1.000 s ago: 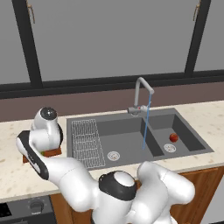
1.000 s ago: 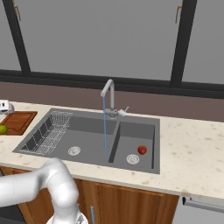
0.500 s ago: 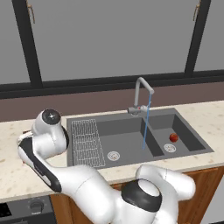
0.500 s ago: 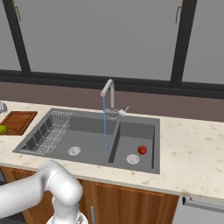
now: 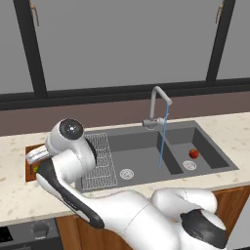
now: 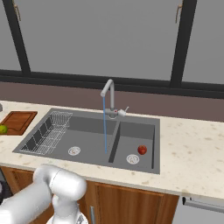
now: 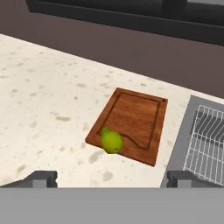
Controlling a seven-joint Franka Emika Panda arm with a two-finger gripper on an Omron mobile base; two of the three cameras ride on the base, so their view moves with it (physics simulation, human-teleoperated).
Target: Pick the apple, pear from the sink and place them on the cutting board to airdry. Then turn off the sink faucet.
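Pear (image 7: 110,141) on cutting board (image 7: 135,117); apple (image 6: 142,150) in sink (image 6: 87,131).

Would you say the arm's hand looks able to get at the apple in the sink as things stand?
Probably yes: the apple lies uncovered in the sink's small compartment beside a drain, nothing above it. The hand is open over the cutting board, so it must swing across.

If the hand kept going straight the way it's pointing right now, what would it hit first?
Probably the cutting board, near the pear at its near corner. The open hand looks down at them with nothing between, though depth is hard to judge.
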